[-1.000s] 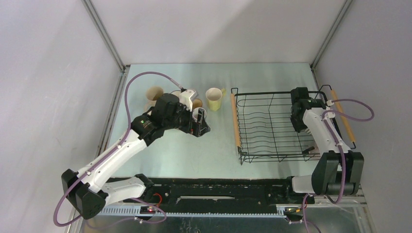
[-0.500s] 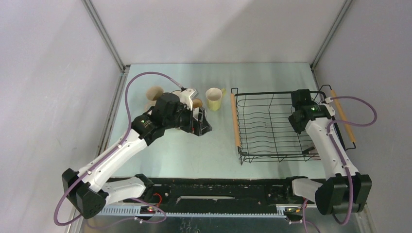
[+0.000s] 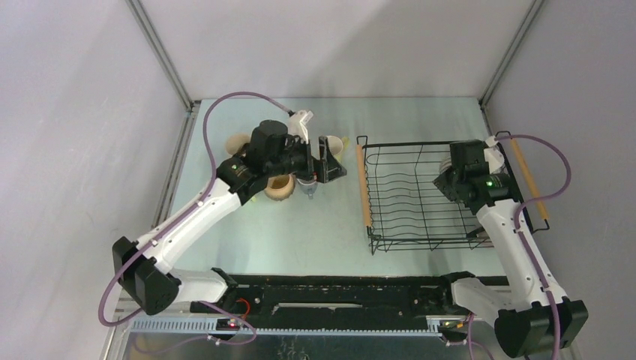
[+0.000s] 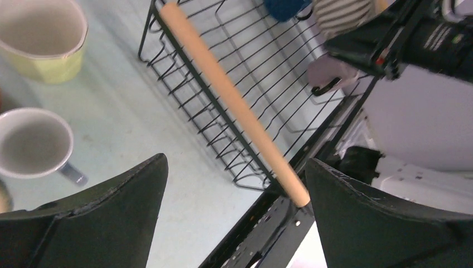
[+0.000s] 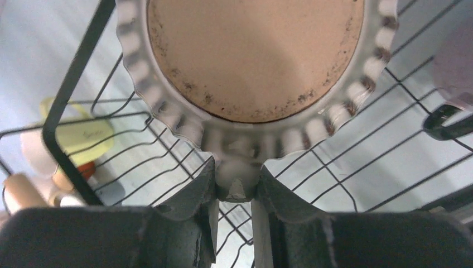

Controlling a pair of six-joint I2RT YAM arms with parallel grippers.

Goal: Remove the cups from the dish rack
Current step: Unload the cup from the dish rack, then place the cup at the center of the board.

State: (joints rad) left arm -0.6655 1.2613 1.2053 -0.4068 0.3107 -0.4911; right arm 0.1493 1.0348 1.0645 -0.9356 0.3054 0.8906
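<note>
**A:** Where does everything sit?

**B:** The pale green table (image 3: 300,232) carries the black wire dish rack (image 3: 405,196) on my right side. Its near-side wooden rod handle (image 4: 234,103) faces my left arm.

**A:** And your jaws?

**B:** My left gripper (image 4: 234,167) hangs spread wide with nothing in it, above the table just left of the rack. My right gripper (image 5: 237,178) is over the rack's far right part. Its jaws are clenched on a small projection at the edge of the cream ribbed mug (image 5: 256,56), probably the handle, though my wrist view blurs it.

**A:** How is that mug turned?

**B:** Its unglazed tan base faces my wrist camera, and rack wires show behind it (I cannot tell whether it touches them).

**A:** The other cups?

**B:** In the rack beside the ribbed one are a dark blue mug (image 4: 284,6) and a mauve mug (image 4: 329,72). Out on the table, left of the rack, stand a pale yellow mug (image 4: 42,33) and a grey mug (image 4: 33,142), both upright. A tan mug (image 3: 279,187) sits near them under my left wrist.
</note>
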